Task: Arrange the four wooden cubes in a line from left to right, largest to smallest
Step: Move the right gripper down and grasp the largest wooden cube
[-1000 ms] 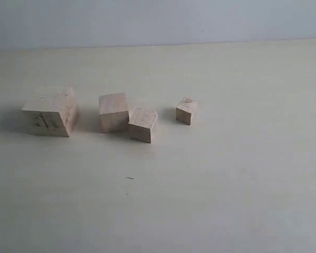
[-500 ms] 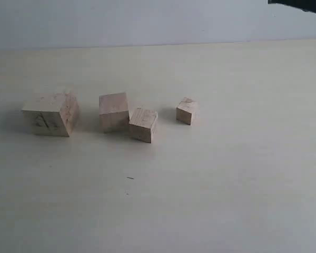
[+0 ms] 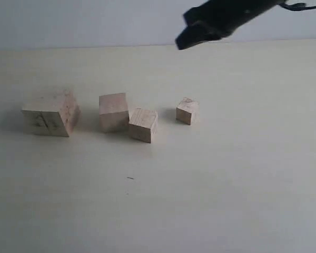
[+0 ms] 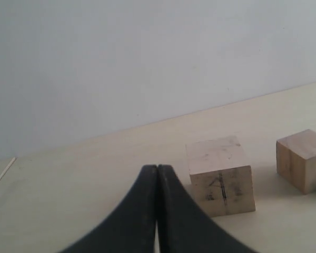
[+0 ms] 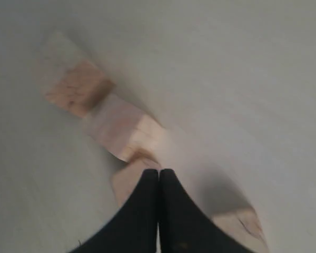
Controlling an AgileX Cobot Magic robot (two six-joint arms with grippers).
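The four wooden cubes stand in a rough row on the pale table [image 3: 210, 184]. The largest cube [image 3: 48, 113], with dark marks on its front, is at the left. The second cube [image 3: 114, 112] comes after it, and the third cube [image 3: 143, 125] sits slightly forward, touching the second. The smallest cube [image 3: 187, 111] stands apart at the right. My right gripper [image 3: 183, 41] hangs high above the table behind the smallest cube, shut and empty [image 5: 158, 173]. My left gripper [image 4: 157, 168] is shut and empty, high above the table, facing the largest cube [image 4: 219, 175]; it is outside the exterior view.
A pale wall [image 3: 95, 21] backs the table. A tiny dark speck [image 3: 130, 178] lies in front of the cubes. A thin stick [image 4: 1, 175] lies at the table's edge in the left wrist view.
My right arm has come into the exterior view from the upper right, moving left and down above the cubes. The cubes have not moved.
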